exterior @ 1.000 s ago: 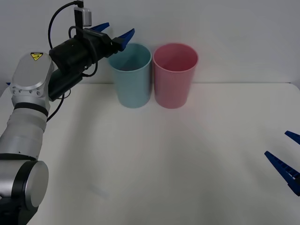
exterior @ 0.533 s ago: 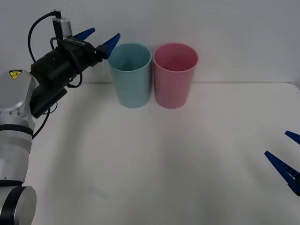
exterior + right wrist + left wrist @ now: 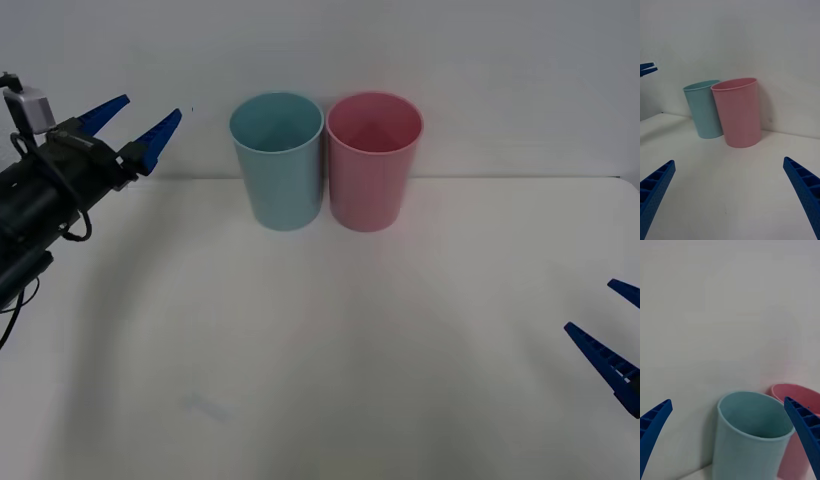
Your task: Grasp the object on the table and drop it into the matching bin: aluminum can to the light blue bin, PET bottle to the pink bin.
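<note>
The left gripper (image 3: 135,125) hangs in the air at the far left of the front view, raised above the table (image 3: 330,350) and well to the left of the light blue bin (image 3: 277,160); its 2 blue ribbed fingers (image 3: 157,139) are spread apart with nothing between them, tips angled up and toward the bins. From the left wrist view the same 2 fingers (image 3: 654,427) sit at the lower corners, wide apart, framing the light blue bin (image 3: 750,435) from slightly above its rim, so part of its inside wall shows — what can be seen of the interior is bare plastic, and the bottom is out of sight. The pink bin (image 3: 374,160) stands upright just beside the light blue one on its right, the 2 walls touching or nearly so near the rims; both stand at the far edge of the table against a plain white wall. The aluminum can cannot be seen on the tabletop, and whether it lies inside a bin cannot be told. The right gripper (image 3: 617,335) rests low at the right edge of the front view, near the table's front right, fingers (image 3: 657,187) parted and empty; its wrist view looks across the white surface at the pink bin (image 3: 738,112) with the light blue bin (image 3: 704,108) partly behind it.
</note>
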Controlling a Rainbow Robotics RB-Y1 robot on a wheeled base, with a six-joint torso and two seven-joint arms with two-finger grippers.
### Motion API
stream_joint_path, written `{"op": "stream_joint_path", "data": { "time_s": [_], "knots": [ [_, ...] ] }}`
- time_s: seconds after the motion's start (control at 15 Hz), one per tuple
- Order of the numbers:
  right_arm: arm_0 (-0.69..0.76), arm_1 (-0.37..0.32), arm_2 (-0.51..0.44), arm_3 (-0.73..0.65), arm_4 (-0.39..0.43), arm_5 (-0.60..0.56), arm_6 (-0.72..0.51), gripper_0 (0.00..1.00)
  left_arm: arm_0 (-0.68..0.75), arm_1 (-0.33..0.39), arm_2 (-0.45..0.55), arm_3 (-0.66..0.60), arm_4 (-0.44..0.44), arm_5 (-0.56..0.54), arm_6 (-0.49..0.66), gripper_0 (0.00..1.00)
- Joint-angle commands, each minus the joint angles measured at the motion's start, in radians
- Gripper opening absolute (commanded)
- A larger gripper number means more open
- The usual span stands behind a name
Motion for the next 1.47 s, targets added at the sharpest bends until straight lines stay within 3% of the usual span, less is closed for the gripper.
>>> {"op": "stream_joint_path", "data": {
  "time_s": [0.07, 0.33, 0.6, 0.93, 1.47],
  "knots": [
    [0.000, 0.000, 0.000, 0.000, 0.000, 0.000, 0.000, 1.00, 0.115, 0.048, 0.067, -0.058, 0.084, -0.073, -0.010, 1.00],
    [0.000, 0.000, 0.000, 0.000, 0.000, 0.000, 0.000, 1.00, 0.290, 0.116, 0.152, -0.124, 0.190, -0.151, -0.040, 1.00],
    [0.000, 0.000, 0.000, 0.000, 0.000, 0.000, 0.000, 1.00, 0.456, 0.152, 0.223, -0.147, 0.311, -0.212, -0.163, 1.00],
    [0.000, 0.000, 0.000, 0.000, 0.000, 0.000, 0.000, 1.00, 0.591, 0.156, 0.330, -0.155, 0.339, -0.340, -0.203, 1.00],
    [0.000, 0.000, 0.000, 0.000, 0.000, 0.000, 0.000, 1.00, 0.721, 0.172, 0.335, -0.155, 0.397, -0.341, -0.252, 1.00]
  ]
}}
